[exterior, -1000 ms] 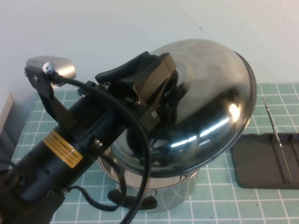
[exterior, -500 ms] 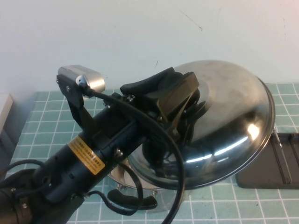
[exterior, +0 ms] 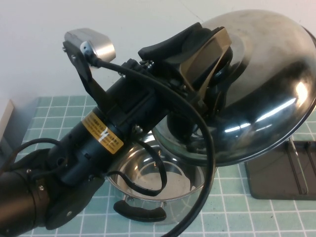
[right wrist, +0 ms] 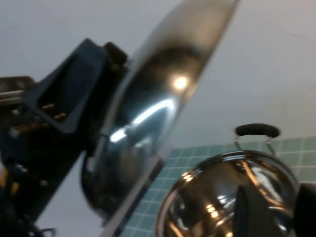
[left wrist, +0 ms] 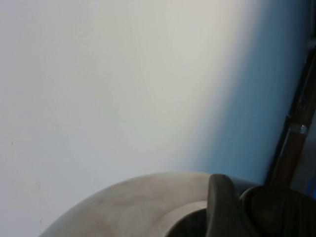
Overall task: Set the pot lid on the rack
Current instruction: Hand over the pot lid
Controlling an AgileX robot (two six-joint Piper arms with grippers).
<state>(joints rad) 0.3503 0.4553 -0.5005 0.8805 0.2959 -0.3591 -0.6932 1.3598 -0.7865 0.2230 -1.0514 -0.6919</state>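
My left gripper [exterior: 210, 74] is shut on the black knob of the pot lid [exterior: 266, 84], a shiny steel dome. It holds the lid tilted in the air, above and to the right of the open steel pot [exterior: 165, 185]. The gripper hides most of the knob. The lid's right edge hangs over the rack [exterior: 279, 173], a dark grey tray with thin wire dividers [exterior: 295, 160]. In the left wrist view a finger [left wrist: 222, 207] sits against the knob [left wrist: 281, 212] on the lid [left wrist: 128, 207]. My right gripper [right wrist: 281, 212] is open, facing the pot [right wrist: 217, 197] and the raised lid [right wrist: 163, 98].
The pot has a black handle at its near side [exterior: 140, 213] and another at the side away from my right gripper [right wrist: 256, 131]. A green gridded mat [exterior: 247, 217] covers the table. A white wall stands behind. The left arm [exterior: 98, 143] crosses the near left.
My left gripper has lifted the lid up and to the right, off the pot. The pot's inside now shows, and the lid's edge reaches over the rack.
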